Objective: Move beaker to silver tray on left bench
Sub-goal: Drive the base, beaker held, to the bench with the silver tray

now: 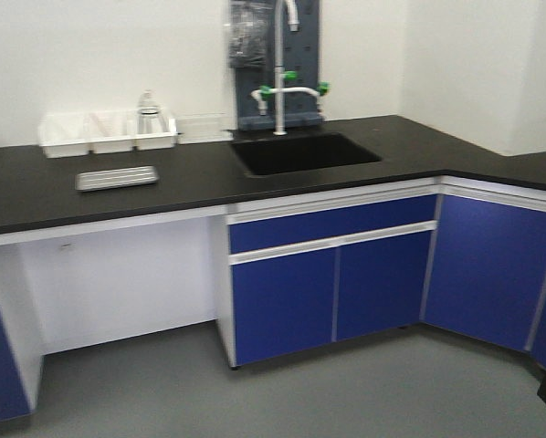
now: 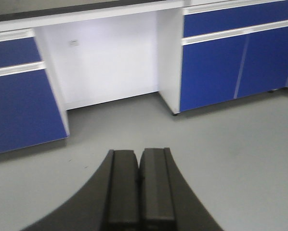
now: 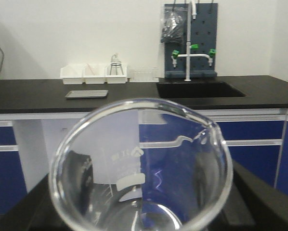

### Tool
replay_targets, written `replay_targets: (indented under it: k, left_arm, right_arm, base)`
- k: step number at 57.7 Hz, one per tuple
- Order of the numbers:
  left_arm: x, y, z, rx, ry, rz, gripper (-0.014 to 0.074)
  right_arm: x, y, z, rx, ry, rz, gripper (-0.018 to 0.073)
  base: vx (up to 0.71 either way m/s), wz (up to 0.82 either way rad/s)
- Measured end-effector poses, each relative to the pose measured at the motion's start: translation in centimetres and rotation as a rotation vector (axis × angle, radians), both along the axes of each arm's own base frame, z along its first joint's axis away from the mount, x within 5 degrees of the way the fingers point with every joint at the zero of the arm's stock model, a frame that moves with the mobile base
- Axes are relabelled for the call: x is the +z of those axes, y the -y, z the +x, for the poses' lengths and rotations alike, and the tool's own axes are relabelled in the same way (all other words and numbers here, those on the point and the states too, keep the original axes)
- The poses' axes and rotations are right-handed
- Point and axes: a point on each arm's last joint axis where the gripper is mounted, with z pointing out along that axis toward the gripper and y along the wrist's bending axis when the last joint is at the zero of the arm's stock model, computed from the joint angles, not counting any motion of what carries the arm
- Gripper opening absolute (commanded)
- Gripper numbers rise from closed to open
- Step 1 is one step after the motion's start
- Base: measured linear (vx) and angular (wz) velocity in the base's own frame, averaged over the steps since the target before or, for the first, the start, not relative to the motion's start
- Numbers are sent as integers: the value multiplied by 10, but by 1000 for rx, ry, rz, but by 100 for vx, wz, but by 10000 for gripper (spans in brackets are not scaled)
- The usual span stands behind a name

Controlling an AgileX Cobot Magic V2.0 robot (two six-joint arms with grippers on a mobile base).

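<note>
In the right wrist view the beaker [image 3: 139, 163], clear glass with a flared rim and white marks, fills the foreground. My right gripper [image 3: 141, 211] is shut on it, dark fingers on both sides. The silver tray [image 1: 117, 177] lies flat on the black top of the left bench [image 1: 200, 173], left of the sink; it also shows in the right wrist view [image 3: 86, 94]. My left gripper [image 2: 138, 178] is shut and empty, held low over the grey floor facing the blue cupboard fronts. Only a dark bit of my right gripper shows in the front view, at the lower right edge.
White plastic bins [image 1: 107, 132] stand behind the tray, one holding a round flask [image 1: 149, 116]. A black sink [image 1: 305, 152] with a white tap [image 1: 280, 68] and a grey pegboard [image 3: 189, 38] are to the right. A knee gap [image 1: 118, 283] opens under the bench. The bench turns a corner at right [image 1: 501, 173].
</note>
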Motion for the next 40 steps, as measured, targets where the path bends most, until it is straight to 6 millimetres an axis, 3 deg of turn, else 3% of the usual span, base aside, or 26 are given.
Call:
replay_targets:
  k: [21,40]
  left_arm:
    - [0,0,0,0,0,0,1]
    - [0,0,0,0,0,0,1]
  right_arm:
    - [0,0,0,0,0,0,-8]
    - [0,0,0,0,0,0,-8]
  base:
    - [3,56]
    - [15,36]
